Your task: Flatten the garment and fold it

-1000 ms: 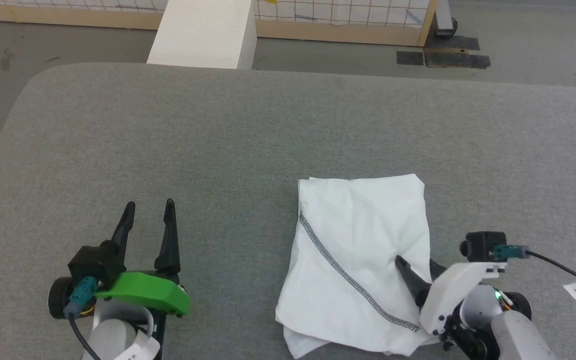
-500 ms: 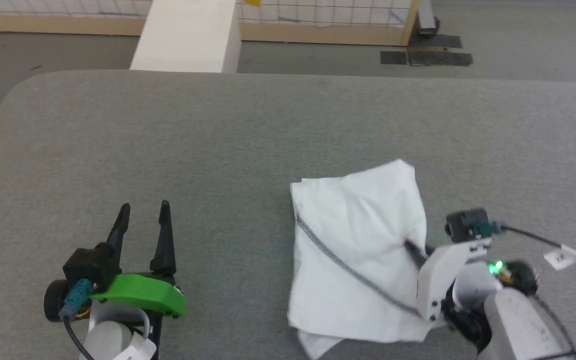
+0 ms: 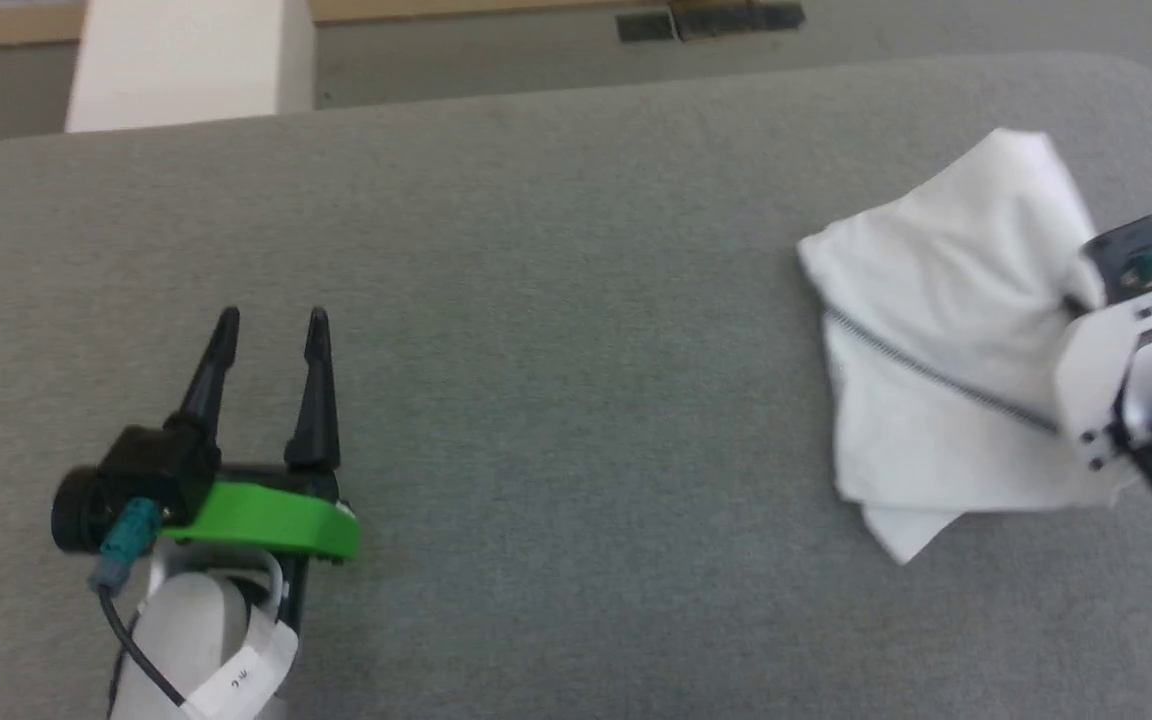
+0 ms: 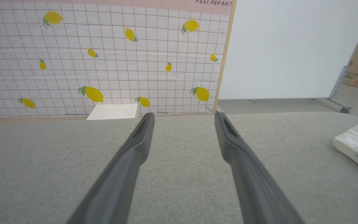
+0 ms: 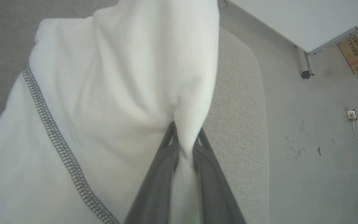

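The garment (image 3: 936,330) is a folded white bundle with a dark zigzag seam, near the table's right end in the head view. Its right side is pulled up into a peak. My right gripper (image 3: 1076,302) is shut on that raised fold. In the right wrist view its two dark fingers (image 5: 163,161) pinch the white fabric (image 5: 120,77) between them at the gripper (image 5: 185,137) tips. My left gripper (image 3: 268,322) rests open at the lower left with nothing between its fingers. In the left wrist view the left gripper (image 4: 183,116) is open, and the garment's edge (image 4: 357,144) lies far right.
The grey padded table (image 3: 536,300) ends in a rounded right corner (image 5: 247,93), with bare floor (image 5: 306,140) beyond. A rigid white box (image 3: 186,60) stands behind the far edge. A lemon-patterned panel (image 4: 104,56) backs the scene.
My right gripper has shut on the garment's fold, lifted it and carried it right and farther away. The head camera has turned, shifting the whole picture. The left gripper stays open.
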Robot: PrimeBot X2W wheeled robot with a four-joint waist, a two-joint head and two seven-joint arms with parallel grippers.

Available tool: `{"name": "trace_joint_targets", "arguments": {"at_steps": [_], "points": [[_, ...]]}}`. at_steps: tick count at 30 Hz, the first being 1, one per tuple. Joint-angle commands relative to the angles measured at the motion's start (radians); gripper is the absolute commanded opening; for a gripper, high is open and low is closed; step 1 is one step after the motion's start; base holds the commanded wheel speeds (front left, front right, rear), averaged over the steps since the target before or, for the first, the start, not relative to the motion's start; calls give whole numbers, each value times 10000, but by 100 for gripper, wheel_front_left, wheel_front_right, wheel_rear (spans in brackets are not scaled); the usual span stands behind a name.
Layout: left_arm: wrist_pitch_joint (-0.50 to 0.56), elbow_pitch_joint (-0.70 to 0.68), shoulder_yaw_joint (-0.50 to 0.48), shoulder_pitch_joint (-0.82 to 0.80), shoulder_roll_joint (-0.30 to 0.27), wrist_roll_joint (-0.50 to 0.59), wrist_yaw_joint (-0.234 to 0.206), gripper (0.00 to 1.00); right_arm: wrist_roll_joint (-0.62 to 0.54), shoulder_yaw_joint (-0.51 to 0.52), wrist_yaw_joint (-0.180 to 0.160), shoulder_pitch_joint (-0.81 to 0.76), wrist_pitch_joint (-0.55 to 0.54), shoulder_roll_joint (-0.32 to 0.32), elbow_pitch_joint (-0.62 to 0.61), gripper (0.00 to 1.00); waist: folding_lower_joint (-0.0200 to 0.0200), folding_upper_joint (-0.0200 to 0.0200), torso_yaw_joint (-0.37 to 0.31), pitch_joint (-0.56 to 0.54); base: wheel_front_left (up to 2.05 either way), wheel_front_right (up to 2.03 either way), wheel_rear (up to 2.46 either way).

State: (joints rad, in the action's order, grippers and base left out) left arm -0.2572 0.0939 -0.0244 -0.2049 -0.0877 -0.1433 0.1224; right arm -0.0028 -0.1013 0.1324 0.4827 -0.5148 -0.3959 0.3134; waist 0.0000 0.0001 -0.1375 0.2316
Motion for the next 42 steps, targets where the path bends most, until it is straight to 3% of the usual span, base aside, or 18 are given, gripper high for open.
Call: {"name": "trace_joint_targets", "arguments": {"at_steps": [1,11,21,25,34,42], "points": [[-43,-111,13,-293,-172,104,50,100,-143,145,-17,369,79,-168,148,0,0,-1,-989,1112,0,0,0],[325,-719,129,-1153,-915,211,61,100,-1291,1349,-17,1877,1011,-825,1489,0,0,-1,-1645,2538,0,0,0],[623,-999,189,-1303,-1205,191,33,100,-2394,2378,-17,2927,1945,-537,2488,0,0,-1,-1494,2966,0,0,0],[554,-884,246,-1226,-1141,137,-13,100,-2742,2540,-17,3056,2299,-461,2677,100,0,-1,-1322,2709,0,0,0],[170,-39,419,-818,-626,-188,-111,100,-2252,2867,-17,2612,3461,-205,2605,100,0,-1,-726,1155,0,0,0],[0,780,582,-269,-173,-541,-163,100,181,2566,-17,785,5129,457,1225,100,0,-1,159,-507,0,0,0]]}}
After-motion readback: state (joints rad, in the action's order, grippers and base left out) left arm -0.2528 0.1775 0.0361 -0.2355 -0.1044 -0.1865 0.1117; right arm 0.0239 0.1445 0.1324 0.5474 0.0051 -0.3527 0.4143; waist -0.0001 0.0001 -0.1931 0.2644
